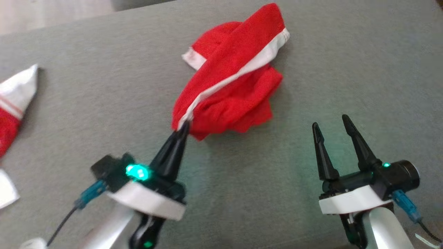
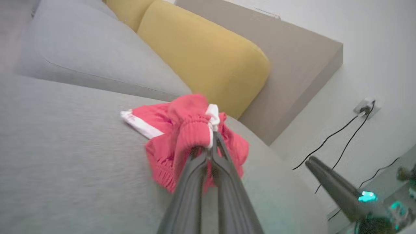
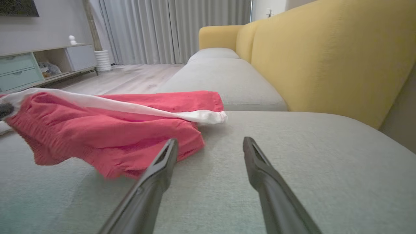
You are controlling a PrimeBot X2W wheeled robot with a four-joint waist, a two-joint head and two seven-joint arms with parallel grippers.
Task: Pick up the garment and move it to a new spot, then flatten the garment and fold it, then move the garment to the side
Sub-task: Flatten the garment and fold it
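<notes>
The garment (image 1: 231, 79) is a crumpled red piece with white edging, lying on the grey sofa seat (image 1: 104, 103). My left gripper (image 1: 184, 127) is shut on the garment's near edge, where the white band ends. In the left wrist view the garment (image 2: 182, 130) bunches over the closed fingertips of that gripper (image 2: 213, 136). My right gripper (image 1: 331, 125) stands open to the right of the garment, holding nothing. In the right wrist view the garment (image 3: 107, 126) lies ahead and left of the open right gripper (image 3: 211, 144), with its near edge lifted off the seat.
Another red and white cloth (image 1: 15, 100) lies at the seat's left edge. Yellow back cushions (image 3: 331, 55) line the sofa's far side. Cables (image 2: 341, 143) run from a wall socket down past the sofa's end. A cabinet (image 3: 35, 65) stands across the wooden floor.
</notes>
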